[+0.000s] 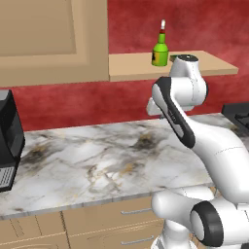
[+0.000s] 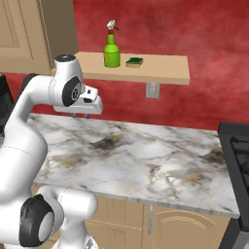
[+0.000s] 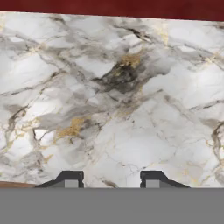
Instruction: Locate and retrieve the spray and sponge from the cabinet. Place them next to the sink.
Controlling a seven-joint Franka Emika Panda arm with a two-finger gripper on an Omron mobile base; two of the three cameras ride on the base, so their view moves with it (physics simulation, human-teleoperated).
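Note:
The green spray [image 1: 160, 49] [image 2: 112, 50] stands upright on the tan shelf board [image 1: 129, 68] [image 2: 168, 69] that juts out from the wall cabinet [image 1: 53, 39] [image 2: 24, 34]. Just right of the bottle lies the flat sponge [image 2: 134, 61], green on top. My gripper [image 3: 110, 179] [image 2: 80, 115] hangs well below the shelf and points down at the marble counter [image 3: 113, 100]. Its fingertips [image 3: 70, 177] stand apart, open, with nothing between them. The cabinet doors are shut. The sink is out of view.
A black appliance [image 1: 7, 141] stands at the counter's left end and a dark stove [image 2: 238, 160] [image 1: 238, 113] at its right. A wall outlet [image 2: 152, 90] sits under the shelf. Drawer-fronted base cabinets [image 1: 121, 214] run below the counter.

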